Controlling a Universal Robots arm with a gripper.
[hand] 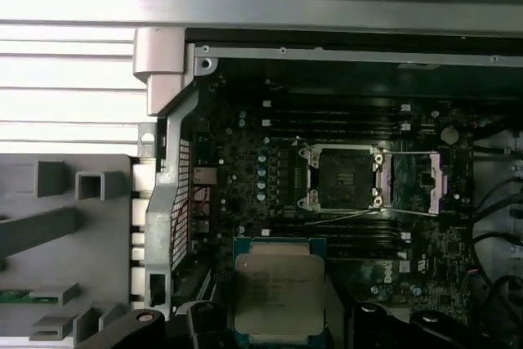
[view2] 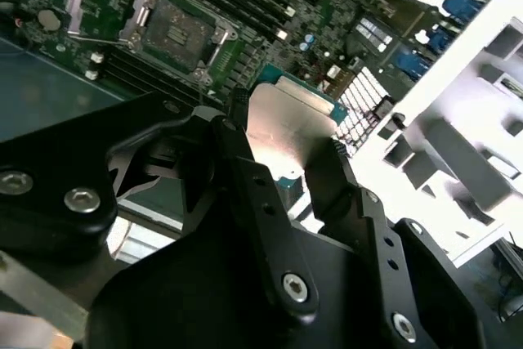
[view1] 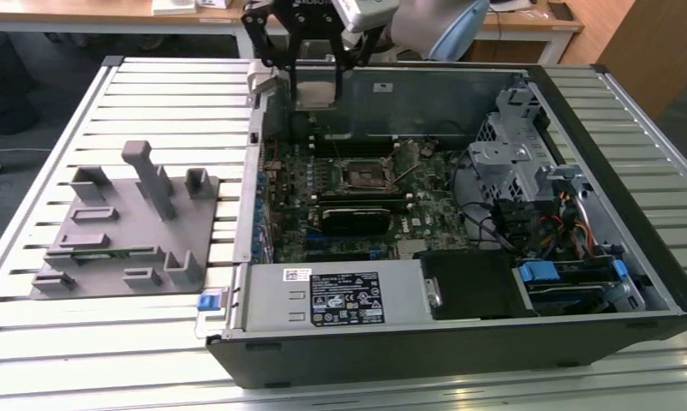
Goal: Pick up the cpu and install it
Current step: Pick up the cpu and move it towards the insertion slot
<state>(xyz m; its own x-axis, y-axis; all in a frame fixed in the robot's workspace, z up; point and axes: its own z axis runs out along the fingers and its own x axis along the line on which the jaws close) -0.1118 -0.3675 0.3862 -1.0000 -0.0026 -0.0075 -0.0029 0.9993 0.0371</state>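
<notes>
— Pincer (view2: 282,165): black, two fingers, clamped on opposite edges of the small flat square cpu (hand: 279,293), which has a silvery metal top and a greenish rim.
— Where's the cpu?
— Held in the air above the dark green motherboard (hand: 245,161), within the open black computer case (view1: 458,355). It is apart from the black square socket frame (hand: 341,177), whose metal bracket is swung open.
— Farther out?
— Grey plastic tray with upright posts (view1: 115,218), beside the case on the slatted metal counter (view1: 149,94).
</notes>
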